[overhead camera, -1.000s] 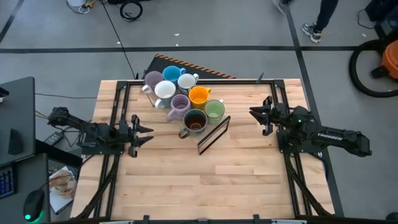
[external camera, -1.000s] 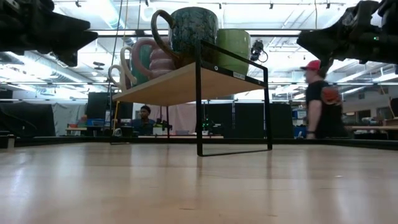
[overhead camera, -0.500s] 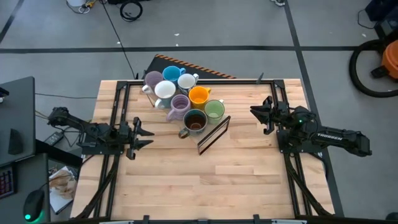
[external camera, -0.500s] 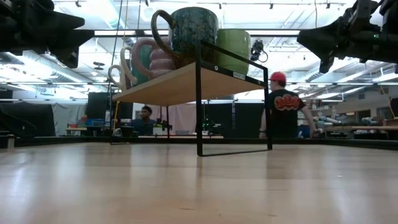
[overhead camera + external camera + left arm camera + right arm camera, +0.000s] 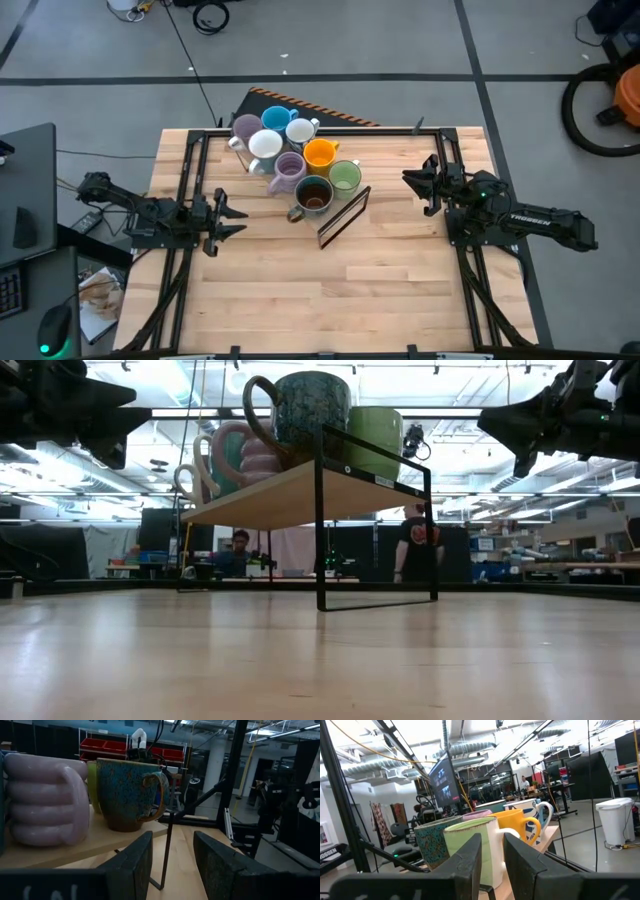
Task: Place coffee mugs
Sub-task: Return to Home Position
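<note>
We count eight small round ceramic coffee mugs (image 5: 291, 166) crowded on a wooden shelf on a black wire frame (image 5: 270, 500). It stands by the far edge of the pale wooden worktop (image 5: 330, 290), about midway along. The dark speckled mug (image 5: 314, 195) and the green mug (image 5: 345, 177) sit at the shelf's near edge, with the orange mug (image 5: 320, 153) just behind. The mugs stand so close that several look to be touching.

We judge these mugs stiff, fairly heavy for their size, glazed and so slippery, and liable to chip if knocked together. The surest hold would be across the rim wall, or on a side handle where one juts clear of its neighbours.

The left gripper (image 5: 236, 217) hangs near the worktop's left edge, its fingers moderately parted and holding nothing. The right gripper (image 5: 412, 184) hangs near the right edge, its fingers only narrowly apart and likewise empty. Both stand well apart from the shelf and touch no mug.
</note>
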